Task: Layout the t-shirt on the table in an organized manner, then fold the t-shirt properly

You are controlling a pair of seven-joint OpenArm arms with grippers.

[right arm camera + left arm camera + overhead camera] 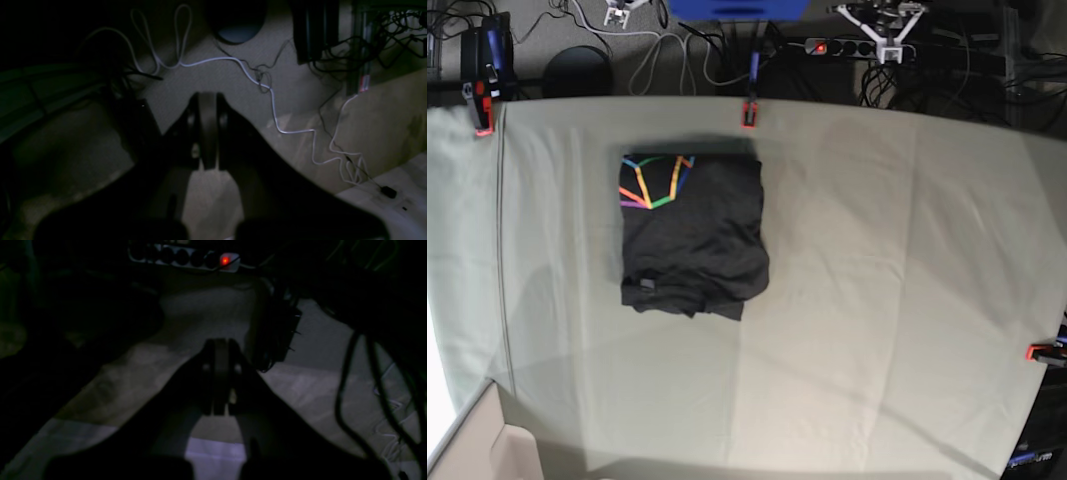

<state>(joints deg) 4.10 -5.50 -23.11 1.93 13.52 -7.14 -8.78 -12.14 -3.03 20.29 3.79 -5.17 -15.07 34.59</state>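
Base view: one folded t-shirt (692, 236), one table (897, 280), two closed, empty tools.

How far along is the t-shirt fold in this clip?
Apparently finished: the t-shirt lies as a compact folded rectangle on the table, rainbow graphic up. Nothing in hand: the left gripper and right gripper are shut, empty, off the table. Only its ragged near edge could be tidied.
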